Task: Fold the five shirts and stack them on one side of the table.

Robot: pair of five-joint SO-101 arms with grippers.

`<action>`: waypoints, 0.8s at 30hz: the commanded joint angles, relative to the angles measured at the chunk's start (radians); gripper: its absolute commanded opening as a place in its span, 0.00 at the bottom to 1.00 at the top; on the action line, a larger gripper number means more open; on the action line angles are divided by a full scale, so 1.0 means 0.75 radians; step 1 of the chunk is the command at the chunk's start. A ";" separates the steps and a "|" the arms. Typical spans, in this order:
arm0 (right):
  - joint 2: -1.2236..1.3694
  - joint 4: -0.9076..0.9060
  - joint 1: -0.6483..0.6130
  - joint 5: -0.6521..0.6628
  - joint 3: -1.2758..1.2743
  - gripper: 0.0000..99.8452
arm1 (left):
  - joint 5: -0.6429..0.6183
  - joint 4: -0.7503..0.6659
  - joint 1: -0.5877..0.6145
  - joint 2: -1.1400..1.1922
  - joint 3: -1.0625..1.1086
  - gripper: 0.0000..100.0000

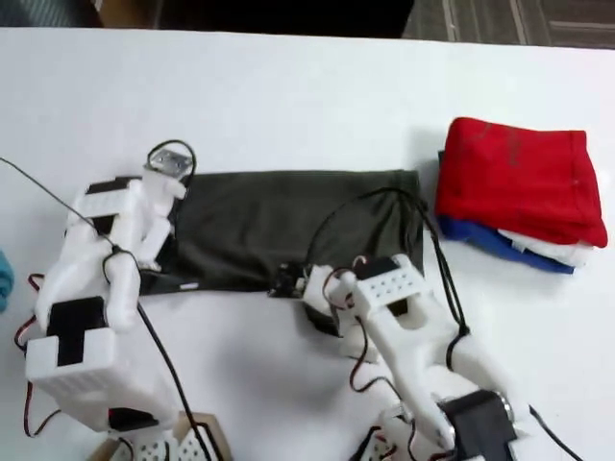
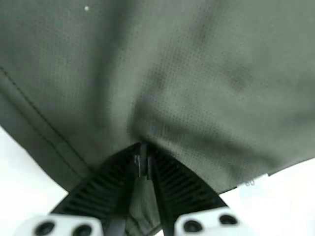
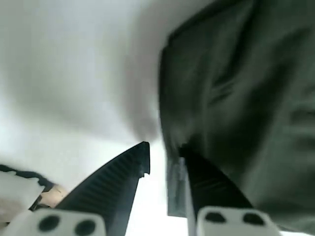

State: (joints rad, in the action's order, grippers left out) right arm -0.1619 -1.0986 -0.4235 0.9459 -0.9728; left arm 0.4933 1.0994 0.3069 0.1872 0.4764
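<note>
One long strip of dark green shirt (image 1: 279, 221) points at the folded stack (image 1: 514, 187), left gripper (image 2: 142, 153) pinching its far end, right gripper (image 3: 164, 150) gaping nearer the stack.

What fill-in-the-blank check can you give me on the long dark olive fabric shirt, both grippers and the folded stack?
1. The left gripper is ____ on the long dark olive fabric shirt.
2. The right gripper, at that shirt's edge, is ____.
3. On the folded stack of shirts, the top shirt is coloured ____.
Missing words: shut; open; red.
</note>
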 commanded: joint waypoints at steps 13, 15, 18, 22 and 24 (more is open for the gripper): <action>0.069 0.005 -0.001 0.008 0.035 0.02 | -0.004 -0.029 -0.004 0.010 0.009 0.03; 0.069 -0.040 -0.001 0.010 0.088 0.02 | -0.004 -0.029 -0.004 0.010 0.009 0.03; 0.069 -0.138 -0.001 0.010 0.207 0.02 | -0.004 -0.029 -0.004 0.010 0.009 0.03; 0.069 -0.267 0.032 0.012 0.409 0.02 | -0.004 -0.029 -0.004 0.010 0.009 0.03; 0.073 -0.330 0.077 0.043 0.518 0.02 | -0.004 -0.029 -0.004 0.010 0.009 0.03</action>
State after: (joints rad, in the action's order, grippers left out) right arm -0.1112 -1.2827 -0.4097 0.9490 -0.7073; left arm 0.4933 1.0963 0.3069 0.1872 0.4764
